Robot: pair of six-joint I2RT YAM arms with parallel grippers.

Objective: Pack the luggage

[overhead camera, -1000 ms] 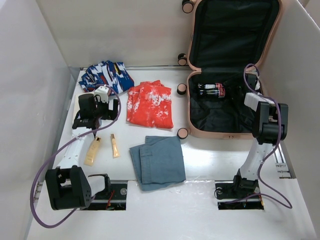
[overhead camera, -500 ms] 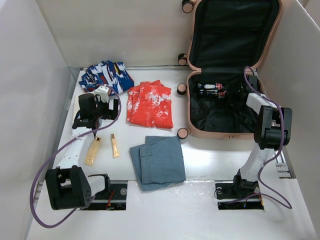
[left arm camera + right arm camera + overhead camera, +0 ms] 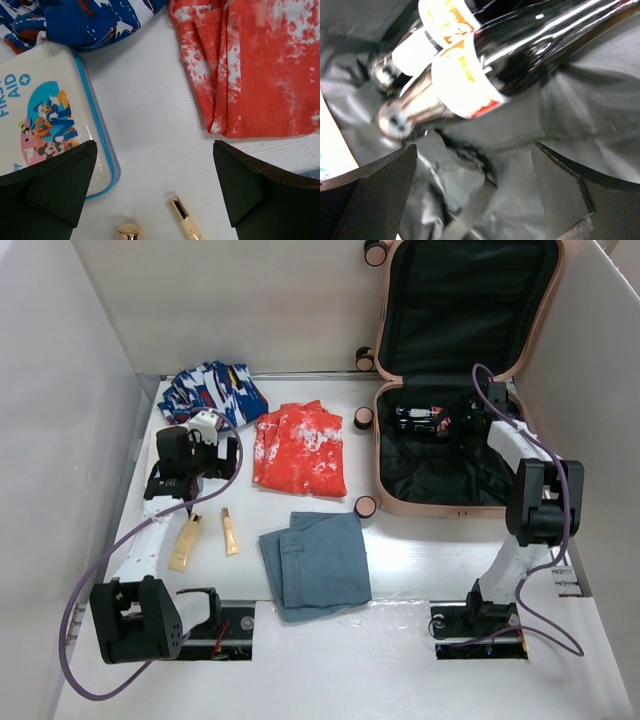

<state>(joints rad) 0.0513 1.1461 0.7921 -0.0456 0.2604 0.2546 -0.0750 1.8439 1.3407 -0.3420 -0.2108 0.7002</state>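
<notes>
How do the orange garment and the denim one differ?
The orange garment is red-orange with white blotches; the denim one is plain pale blue. The orange garment lies farther back; the denim one sits nearer the front. Both are folded flat, outside the luggage.

Bright even light, soft shadows; right wrist view blurred, glare on bottles (image 3: 530,55).
</notes>
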